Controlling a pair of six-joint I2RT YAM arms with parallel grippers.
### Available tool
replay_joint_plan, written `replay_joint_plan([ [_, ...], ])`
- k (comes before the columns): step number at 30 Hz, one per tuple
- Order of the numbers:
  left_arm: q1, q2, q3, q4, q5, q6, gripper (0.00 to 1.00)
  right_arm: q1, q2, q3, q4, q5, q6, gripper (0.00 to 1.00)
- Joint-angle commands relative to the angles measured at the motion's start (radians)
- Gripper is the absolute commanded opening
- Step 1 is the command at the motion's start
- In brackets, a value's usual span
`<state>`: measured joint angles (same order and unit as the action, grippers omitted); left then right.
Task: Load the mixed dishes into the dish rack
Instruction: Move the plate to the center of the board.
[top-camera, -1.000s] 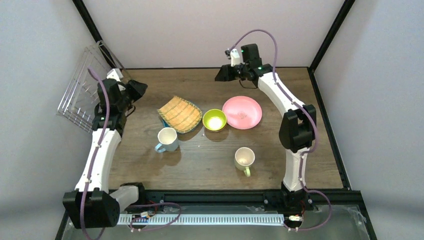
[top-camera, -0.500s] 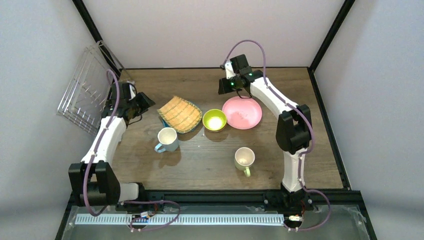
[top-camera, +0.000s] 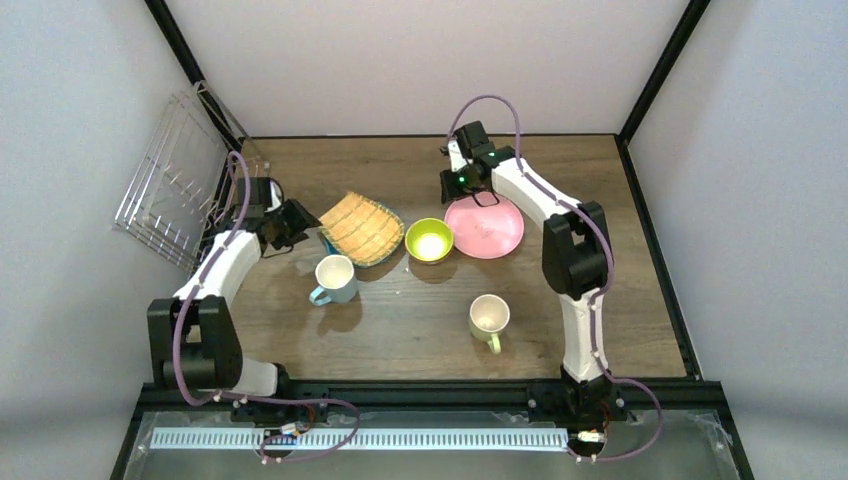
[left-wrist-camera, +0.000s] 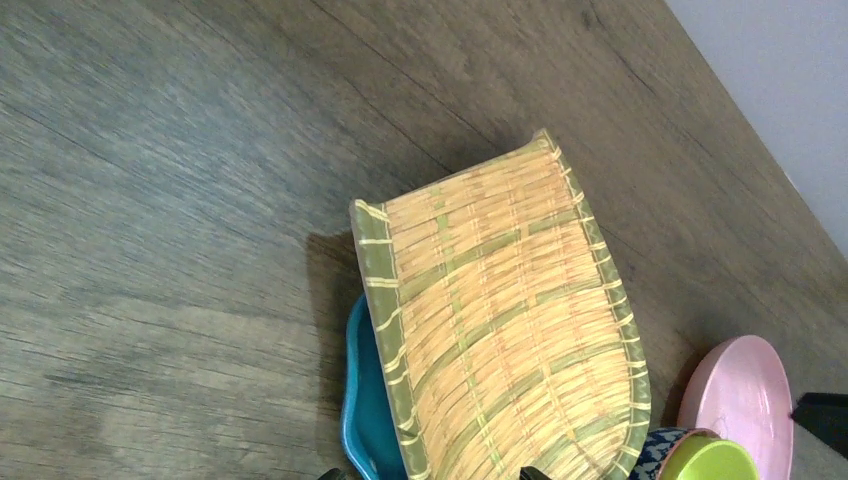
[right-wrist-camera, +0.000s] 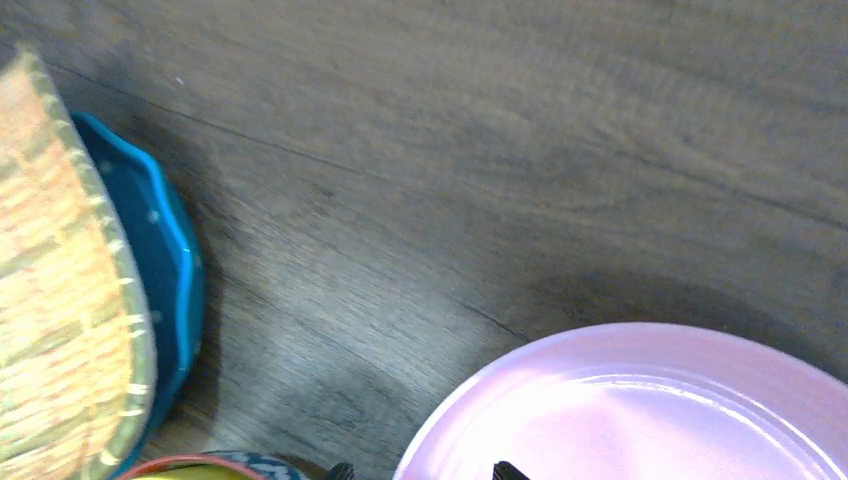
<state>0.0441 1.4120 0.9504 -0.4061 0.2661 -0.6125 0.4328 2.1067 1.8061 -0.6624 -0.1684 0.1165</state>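
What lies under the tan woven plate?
A teal plate lies under the woven plate. Only its rim and part of its inside show along two sides; the rest is covered, so its middle cannot be seen.

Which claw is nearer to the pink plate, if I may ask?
Right. The right claw is at the pink plate's far rim; the left claw beside the woven plate.
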Motion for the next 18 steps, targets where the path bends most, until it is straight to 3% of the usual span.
replay_joint_plan([
  [1, -0.003, 0.022, -0.022, 0.047, 0.037, -0.034, 1.0, 0.004, 0.061, 0.039, -0.037, 0.0, 0.012, 0.77],
  [18, -0.003, 0.053, -0.053, 0.094, 0.057, -0.056, 1.0, 0.015, 0.226, 0.176, -0.141, 0.075, 0.023, 0.74],
])
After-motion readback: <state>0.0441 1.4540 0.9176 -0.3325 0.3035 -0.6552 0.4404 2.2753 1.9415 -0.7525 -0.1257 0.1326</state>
